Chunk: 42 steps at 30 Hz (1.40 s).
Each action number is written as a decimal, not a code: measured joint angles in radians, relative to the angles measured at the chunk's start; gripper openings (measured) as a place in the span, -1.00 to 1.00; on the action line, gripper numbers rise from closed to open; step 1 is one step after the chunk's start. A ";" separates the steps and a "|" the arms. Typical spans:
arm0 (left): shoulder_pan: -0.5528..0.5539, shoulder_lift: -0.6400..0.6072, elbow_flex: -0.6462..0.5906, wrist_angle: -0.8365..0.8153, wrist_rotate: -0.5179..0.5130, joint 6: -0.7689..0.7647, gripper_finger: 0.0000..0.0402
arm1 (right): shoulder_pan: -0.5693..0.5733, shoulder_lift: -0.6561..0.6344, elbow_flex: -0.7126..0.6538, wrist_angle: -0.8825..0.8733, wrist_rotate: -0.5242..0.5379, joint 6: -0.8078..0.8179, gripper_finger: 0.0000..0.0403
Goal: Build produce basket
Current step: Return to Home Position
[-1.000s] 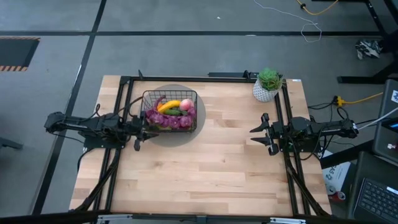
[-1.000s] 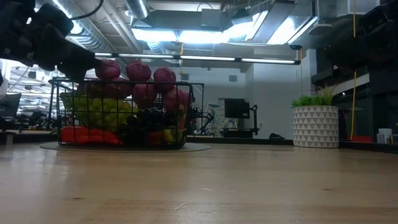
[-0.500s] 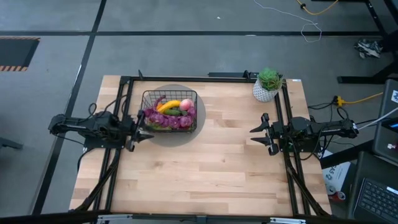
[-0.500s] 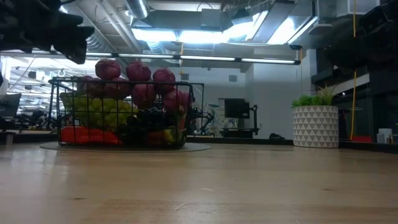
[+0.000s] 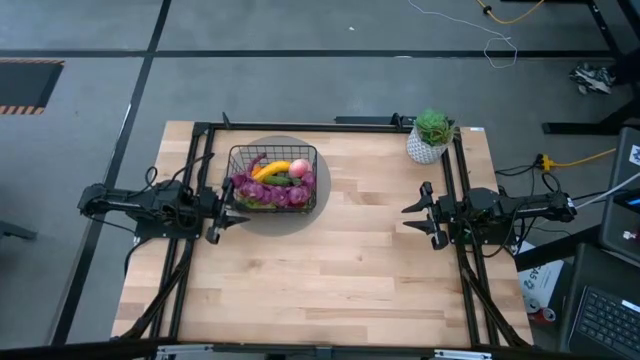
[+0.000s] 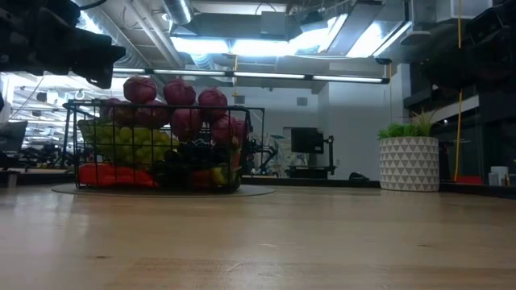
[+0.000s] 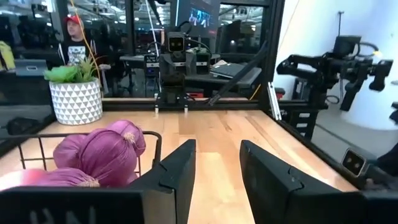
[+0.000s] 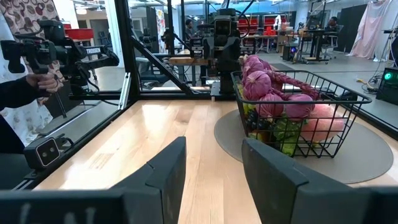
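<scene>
Nearest me the wooden table [image 5: 330,290] is bare boards. Midway back the two arms reach in from either side. The left gripper [image 5: 222,212] hangs above the table just beside the basket's left near corner, its fingers spread apart with nothing between them; its own camera shows the gap plainly [image 7: 216,152]. The right gripper [image 5: 420,212] sits well off to the right, near the table's right edge, pointing across at the basket, likewise released and empty [image 8: 214,152]. A little farther back, left of centre, the black wire basket [image 5: 272,178] stands upright on a round grey mat [image 5: 300,222]. It is heaped with produce: a string of purple bulbs [image 5: 270,193] along the near side and piled above the rim [image 6: 181,101], a yellow banana [image 5: 272,169], a cucumber [image 5: 280,180] and a pink peach [image 5: 299,167] behind them. From table level I can also make out green grapes [image 6: 133,145], dark grapes [image 6: 189,157] and red chillies [image 6: 109,175] low inside the mesh. At the far right corner stands a white pot with a green plant [image 5: 430,135]. Beyond the table a person in a red cap [image 7: 74,40] stands in the room.
</scene>
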 joint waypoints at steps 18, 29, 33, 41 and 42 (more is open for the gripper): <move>0.000 0.000 0.000 -0.001 -0.002 0.034 -0.40 | 0.000 0.000 0.000 0.000 0.000 0.000 -0.22; 0.000 0.000 0.000 0.000 -0.002 0.033 -0.40 | 0.000 0.000 0.000 0.000 0.000 0.000 -0.22; 0.000 0.000 0.000 0.000 -0.002 0.033 -0.40 | 0.000 0.000 0.000 0.000 0.000 0.000 -0.22; 0.000 0.000 0.000 0.000 -0.002 0.033 -0.40 | 0.000 0.000 0.000 0.000 0.000 0.000 -0.22; 0.000 0.000 0.000 0.000 -0.002 0.033 -0.40 | 0.000 0.000 0.000 0.000 0.000 0.000 -0.22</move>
